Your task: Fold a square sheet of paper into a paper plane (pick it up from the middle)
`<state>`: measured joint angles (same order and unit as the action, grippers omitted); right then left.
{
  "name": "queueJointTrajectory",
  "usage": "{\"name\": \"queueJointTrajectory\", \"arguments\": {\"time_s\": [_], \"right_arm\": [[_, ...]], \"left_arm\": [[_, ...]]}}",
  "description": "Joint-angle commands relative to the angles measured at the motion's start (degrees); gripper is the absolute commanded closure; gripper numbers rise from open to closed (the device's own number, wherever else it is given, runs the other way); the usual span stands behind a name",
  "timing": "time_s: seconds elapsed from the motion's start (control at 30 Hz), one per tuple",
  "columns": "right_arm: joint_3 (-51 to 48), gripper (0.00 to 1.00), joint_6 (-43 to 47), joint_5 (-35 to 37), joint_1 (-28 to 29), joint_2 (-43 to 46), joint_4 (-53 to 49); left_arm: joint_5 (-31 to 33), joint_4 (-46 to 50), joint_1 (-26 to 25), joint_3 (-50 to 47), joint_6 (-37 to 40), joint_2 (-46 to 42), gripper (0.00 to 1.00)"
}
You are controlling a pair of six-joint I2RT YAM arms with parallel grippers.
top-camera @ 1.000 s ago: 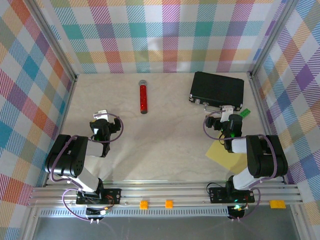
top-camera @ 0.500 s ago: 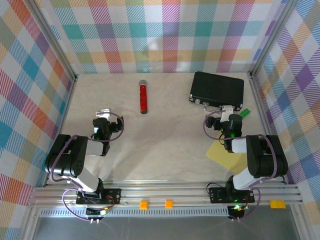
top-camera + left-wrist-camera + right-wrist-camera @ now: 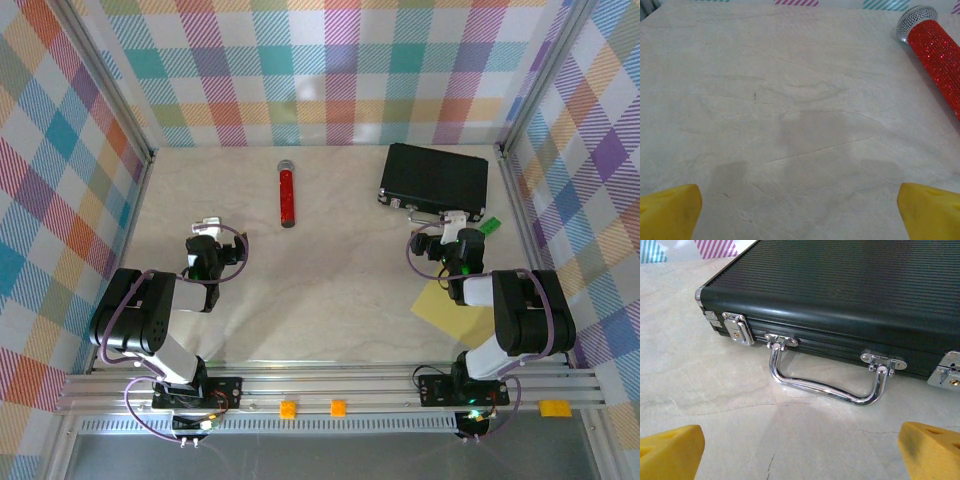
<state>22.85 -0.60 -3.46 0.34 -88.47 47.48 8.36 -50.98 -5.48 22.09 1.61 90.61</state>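
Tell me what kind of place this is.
Probably a robot lab test cell: a pale tabletop boxed in by checked cloth walls on aluminium framing, with unrelated props, a red microphone and black case.

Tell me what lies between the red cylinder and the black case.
Nothing: the top view shows bare table between the red cylinder and the black case.
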Motion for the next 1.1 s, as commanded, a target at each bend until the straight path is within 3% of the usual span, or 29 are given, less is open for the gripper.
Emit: {"name": "queueJointTrajectory", "arguments": {"time_s": [0.0, 0.23, 0.33, 0.43, 0.5, 0.57, 0.63, 0.73, 0.8, 0.87, 0.93, 1.0, 1.07], "right_arm": [[1.0, 0.01, 0.2, 0.5, -0.3, 0.3, 0.1], [0.9, 0.01, 0.2, 0.4, -0.3, 0.3, 0.1], [0.8, 0.01, 0.4, -0.1, -0.3, 0.3, 0.2], [0.2, 0.01, 1.4, -1.6, -0.1, 1.0, 1.3], [-0.3, 0.01, 2.6, -0.1, 1.2, 5.3, -1.0], [1.0, 0.01, -0.6, 5.2, 2.1, 12.9, -12.6], [5.2, 0.01, -3.1, 7.7, 2.1, 19.3, -28.8], [6.3, 0.01, -11.8, 13.2, 2.0, 26.8, -40.3], [7.1, 0.01, -22.0, 16.7, 1.8, 31.8, -50.1], [8.1, 0.01, -20.4, 11.3, 1.4, 36.2, -57.0], [7.8, 0.01, -26.0, 10.0, 0.8, 40.5, -61.5], [8.4, 0.01, -34.2, 9.6, 0.1, 42.9, -69.1], [9.4, 0.01, -38.8, 5.9, -0.3, 43.2, -74.8]], "left_arm": [[-0.8, 0.0, 0.5, 1.0, 0.9, 0.3, 0.00], [-1.8, -1.3, 0.5, 0.3, 1.4, 0.2, 0.00], [-3.1, -6.8, 0.4, -3.0, 1.6, -0.4, 0.00], [-0.2, -12.7, 0.5, -6.2, 0.6, -0.9, 0.00], [2.4, -14.0, 0.4, -7.9, -0.2, -3.2, 0.00], [2.3, -11.5, 0.5, -8.8, -0.3, -7.3, 0.00], [1.0, -5.6, 0.4, -8.4, -0.3, -12.6, 0.00], [0.9, 6.7, 0.4, -5.6, -2.6, -21.6, 0.00], [5.2, 18.7, 0.4, -1.9, -9.6, -27.0, 0.00], [9.5, 34.3, 0.5, 3.5, -20.4, -31.6, 0.00], [6.0, 51.8, 0.6, 10.3, -26.6, -35.3, 0.00], [-2.4, 57.2, 0.7, 13.0, -25.6, -37.6, 0.00], [-7.3, 58.0, 0.7, 11.8, -30.3, -40.2, 0.00]]}}
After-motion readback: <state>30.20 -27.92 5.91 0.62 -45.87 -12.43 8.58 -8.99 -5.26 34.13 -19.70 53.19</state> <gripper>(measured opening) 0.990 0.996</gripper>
